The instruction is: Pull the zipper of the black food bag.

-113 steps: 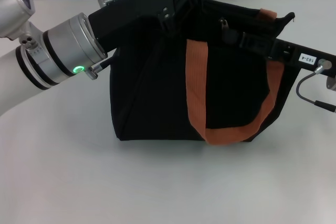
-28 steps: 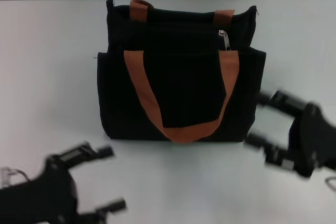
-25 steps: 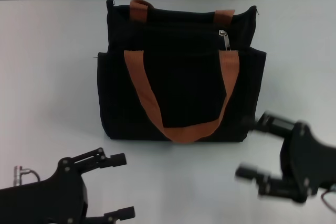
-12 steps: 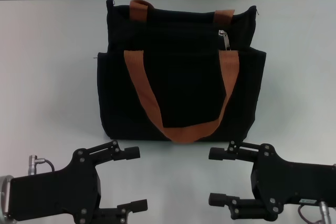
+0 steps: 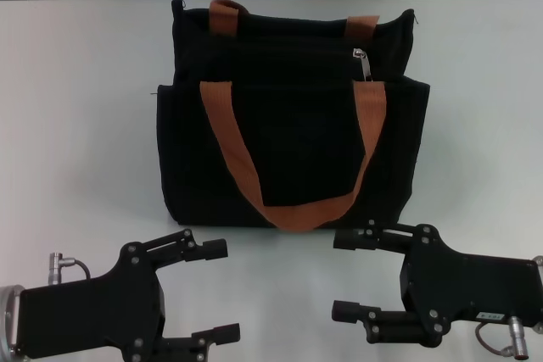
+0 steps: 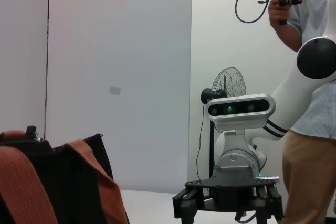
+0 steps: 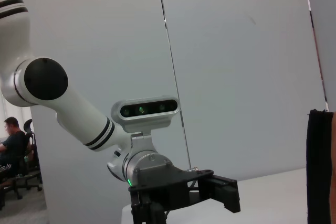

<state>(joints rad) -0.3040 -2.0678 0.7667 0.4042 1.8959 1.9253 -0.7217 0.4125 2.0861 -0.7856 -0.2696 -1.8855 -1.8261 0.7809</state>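
You have the black bag (image 5: 288, 125) standing upright in the upper middle of the head picture, on the white counter (image 5: 85, 125). Its zipper (image 5: 364, 63) is the little silver tab at the upper right of the bag, just above where the right end of the front orange strap (image 5: 293, 201) meets the cloth. Your left hand (image 5: 208, 290) sits in the lower left corner with its two fingers apart and nothing between them. Your right hand (image 5: 349, 275) sits in the lower right, fingers apart too, holding nothing. Both hands are near the bottom of the bag but not touching it. The bag is soft cloth, so I think it will bend and slide if you tug on it. It looks light, and one pull could drag the whole bag along the counter. So hold the top edge of the bag with one hand, close to the tab. The tab is small, smooth metal and may slip, so pinch it flat and tight. Then pull along the zip line toward the left side of the picture, not upward. Do not grab the orange straps by mistake.
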